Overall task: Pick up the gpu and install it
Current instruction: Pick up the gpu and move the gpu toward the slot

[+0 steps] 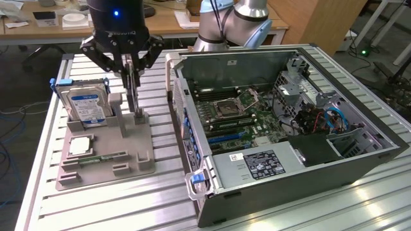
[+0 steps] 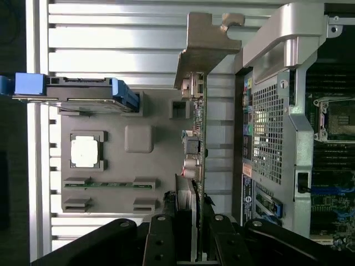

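1. Spreading under everything, the slatted metal table [image 1: 128,202] [image 2: 111,33] is carrying the whole setup.
2. The open computer case [image 1: 301,185] is lying on the exterior view's right. That view is looking down into it at the motherboard [image 1: 244,115], while the wrist view is catching its perforated rear panel [image 2: 266,133].
3. The grey holder [image 1: 128,139] [image 2: 161,166] is sitting just beside the case, on the exterior view's left.
4. The gripper [image 1: 132,72] [image 2: 188,213] is hanging above the holder, its jaws standing narrowly apart and pinching the gpu between them.
5. The gpu [image 1: 134,103] [image 2: 198,138] is standing upright on edge over the holder's side nearest the case. The exterior view is presenting it as a thin dark strip reaching down to a slot block; whether it is touching that block I cannot tell. The wrist view is adding its pale bracket [image 2: 208,39] at the end away from the jaws.
6. The hard drive [image 1: 86,106] [image 2: 83,91] is standing upright in the holder, well apart from the card.
7. The processor chip [image 1: 80,146] [image 2: 86,151] is lying flat in its recess.
8. The memory stick [image 1: 96,159] [image 2: 111,184] is lying just beside the chip.
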Action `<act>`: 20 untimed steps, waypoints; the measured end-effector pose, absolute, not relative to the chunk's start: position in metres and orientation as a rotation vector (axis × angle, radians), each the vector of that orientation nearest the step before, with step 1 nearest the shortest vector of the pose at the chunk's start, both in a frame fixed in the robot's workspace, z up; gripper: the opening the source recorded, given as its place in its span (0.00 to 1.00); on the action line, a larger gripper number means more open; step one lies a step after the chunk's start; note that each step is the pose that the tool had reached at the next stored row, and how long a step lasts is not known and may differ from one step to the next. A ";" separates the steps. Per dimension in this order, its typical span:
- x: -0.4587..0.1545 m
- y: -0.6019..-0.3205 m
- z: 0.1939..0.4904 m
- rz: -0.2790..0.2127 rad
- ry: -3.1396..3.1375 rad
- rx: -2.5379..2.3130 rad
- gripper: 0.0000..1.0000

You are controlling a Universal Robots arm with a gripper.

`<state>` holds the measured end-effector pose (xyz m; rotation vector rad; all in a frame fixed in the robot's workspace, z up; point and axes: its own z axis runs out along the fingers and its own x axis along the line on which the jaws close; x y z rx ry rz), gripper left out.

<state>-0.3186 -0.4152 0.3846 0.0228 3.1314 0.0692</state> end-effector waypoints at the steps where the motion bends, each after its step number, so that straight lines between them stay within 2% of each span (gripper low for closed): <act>1: -0.319 -0.415 0.387 0.069 3.131 0.023 0.27; 8: -0.319 -0.415 0.406 0.069 3.131 0.023 0.27; 20: -0.306 -0.415 0.406 0.069 3.130 0.060 0.27</act>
